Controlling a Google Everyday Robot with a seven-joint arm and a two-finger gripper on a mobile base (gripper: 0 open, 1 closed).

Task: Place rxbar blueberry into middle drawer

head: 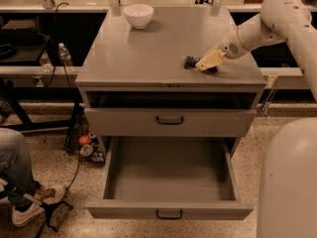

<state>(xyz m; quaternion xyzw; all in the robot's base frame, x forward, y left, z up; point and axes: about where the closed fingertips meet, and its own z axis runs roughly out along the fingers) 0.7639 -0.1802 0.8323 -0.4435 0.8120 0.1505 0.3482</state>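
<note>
The gripper [207, 63], low over the cabinet top [158, 48] near its front edge, covers most of the rxbar blueberry [190, 61]; wrapper lettering illegible.

White bowl [138, 15] on cabinet top [148, 58]; bottle [64, 56] left.

Right of centre in the frame, the white arm's cream-tipped gripper [207, 62] meets the right end of the small, dark blue wrapped rxbar blueberry [190, 62], which lies on the grey metal cabinet [163, 48] top. At lower centre, the wide grey middle drawer [168, 213] stands pulled out. A round white bowl [138, 15] sits at upper left.
</note>
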